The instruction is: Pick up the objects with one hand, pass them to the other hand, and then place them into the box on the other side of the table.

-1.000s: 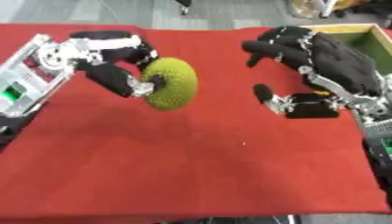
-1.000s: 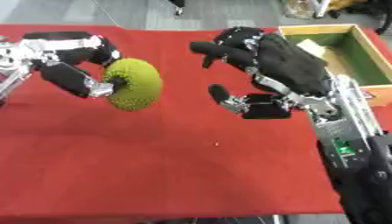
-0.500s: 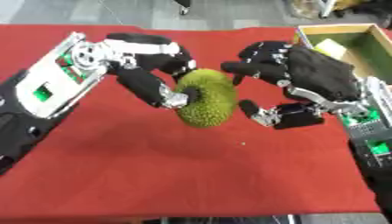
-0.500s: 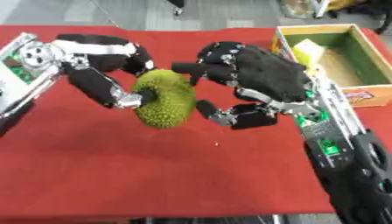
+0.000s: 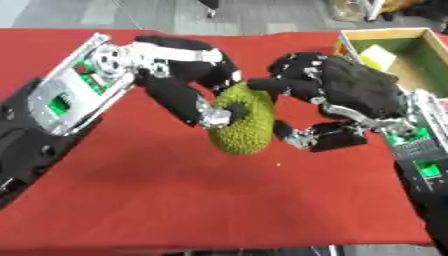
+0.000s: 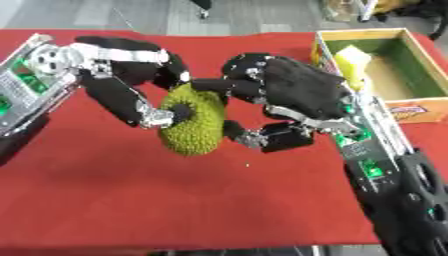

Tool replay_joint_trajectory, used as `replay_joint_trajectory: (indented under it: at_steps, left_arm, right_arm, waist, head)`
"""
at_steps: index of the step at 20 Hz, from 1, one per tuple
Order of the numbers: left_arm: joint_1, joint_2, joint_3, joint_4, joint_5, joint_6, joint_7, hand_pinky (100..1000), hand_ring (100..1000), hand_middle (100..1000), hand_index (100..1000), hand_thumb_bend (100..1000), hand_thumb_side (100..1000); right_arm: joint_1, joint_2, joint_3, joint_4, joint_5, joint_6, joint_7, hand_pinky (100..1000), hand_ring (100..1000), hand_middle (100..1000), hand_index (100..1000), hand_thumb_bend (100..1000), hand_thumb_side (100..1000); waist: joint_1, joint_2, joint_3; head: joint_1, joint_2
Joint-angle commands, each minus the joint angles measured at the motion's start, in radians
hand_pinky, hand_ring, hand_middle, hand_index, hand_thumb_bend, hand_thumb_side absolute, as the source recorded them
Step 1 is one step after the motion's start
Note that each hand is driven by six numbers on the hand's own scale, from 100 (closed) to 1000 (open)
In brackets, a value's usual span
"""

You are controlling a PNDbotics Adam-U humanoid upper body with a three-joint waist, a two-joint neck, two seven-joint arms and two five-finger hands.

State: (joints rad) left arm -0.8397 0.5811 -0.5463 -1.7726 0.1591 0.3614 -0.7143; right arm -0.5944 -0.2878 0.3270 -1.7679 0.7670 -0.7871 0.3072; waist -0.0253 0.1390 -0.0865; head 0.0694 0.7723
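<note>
Left hand (image 5: 188, 95) curls its fingers round a spiky green fruit (image 5: 241, 122), holding it above the red worktop (image 5: 175, 200) at mid-table. Right hand (image 5: 337, 97) cups the fruit's far side, fingers bent over its top: the handover, seemingly. Next, the left must release before the carry to the box (image 5: 429, 37).

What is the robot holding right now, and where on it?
A spiky green fruit: the left hand grips its upper left side, while the right hand closes on its right side, fingers at the top and thumb lower down.
</note>
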Motion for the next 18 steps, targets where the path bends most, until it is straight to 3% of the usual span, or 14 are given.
replay_joint_trajectory:
  at_steps: [1,5,10,18]
  left_arm:
    - [-0.033,-0.006,0.011,-0.029,0.025,0.013,-0.004,713,541,449,527,100,254]
    - [-0.038,-0.010,0.015,-0.038,0.038,0.026,-0.003,713,541,447,525,100,253]
    - [-0.041,-0.015,0.017,-0.043,0.044,0.033,-0.001,714,541,448,526,100,255]
    - [-0.042,-0.025,0.009,-0.027,0.026,0.030,-0.010,715,546,453,532,100,258]
  right_arm:
    - [-0.015,-0.003,0.001,0.000,0.012,-0.007,0.001,769,663,590,990,100,186]
    - [-0.014,-0.003,0.003,0.006,0.018,-0.015,-0.004,768,670,604,892,100,186]
    - [-0.014,0.000,-0.001,0.007,-0.003,-0.017,-0.054,751,654,587,636,100,122]
    - [-0.014,0.003,-0.001,0.023,-0.114,0.012,-0.191,705,575,498,441,100,100]
  waist:
    - [0.010,-0.036,0.000]
    - [0.010,-0.036,0.000]
    - [0.011,-0.035,0.000]
    - [0.011,-0.034,-0.002]
  head:
    - [-0.001,-0.002]
    - [-0.001,-0.002]
    - [0.000,-0.002]
    - [0.001,-0.002]
